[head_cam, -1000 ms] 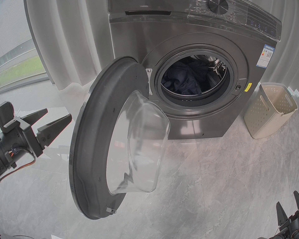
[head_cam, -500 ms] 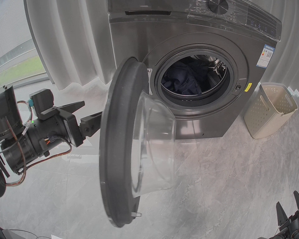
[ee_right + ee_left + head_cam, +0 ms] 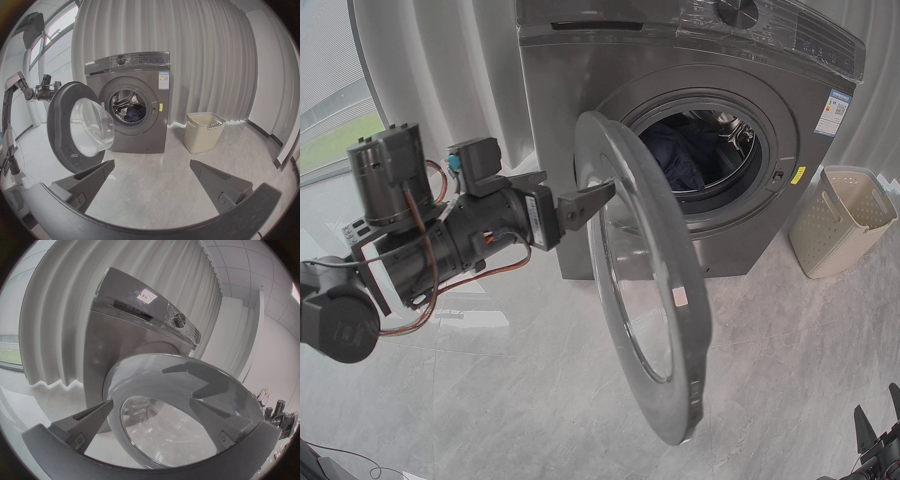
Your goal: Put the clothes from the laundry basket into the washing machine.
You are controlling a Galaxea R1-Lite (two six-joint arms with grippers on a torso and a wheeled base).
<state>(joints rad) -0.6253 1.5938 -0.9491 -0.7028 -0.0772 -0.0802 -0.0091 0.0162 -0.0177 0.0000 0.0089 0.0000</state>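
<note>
The grey washing machine (image 3: 575, 81) stands with its round door (image 3: 650, 281) swung about halfway toward the drum opening. Dark blue clothes (image 3: 681, 156) lie inside the drum. My left gripper (image 3: 575, 187) is open and its fingertips rest against the door's outer face (image 3: 150, 377). A beige laundry basket (image 3: 844, 219) stands on the floor to the right of the machine; no clothes show inside it (image 3: 203, 131). My right gripper (image 3: 151, 164) hangs open and holds nothing, low at the right and well back from the machine (image 3: 134, 103).
White curtains (image 3: 450, 81) hang behind and beside the machine, with a window at the far left. The marble floor (image 3: 787, 350) in front of the machine is bare. The swinging door takes up the space before the drum.
My left arm has moved right, against the door. The door has swung from wide open to about half shut. The right arm has stayed still.
</note>
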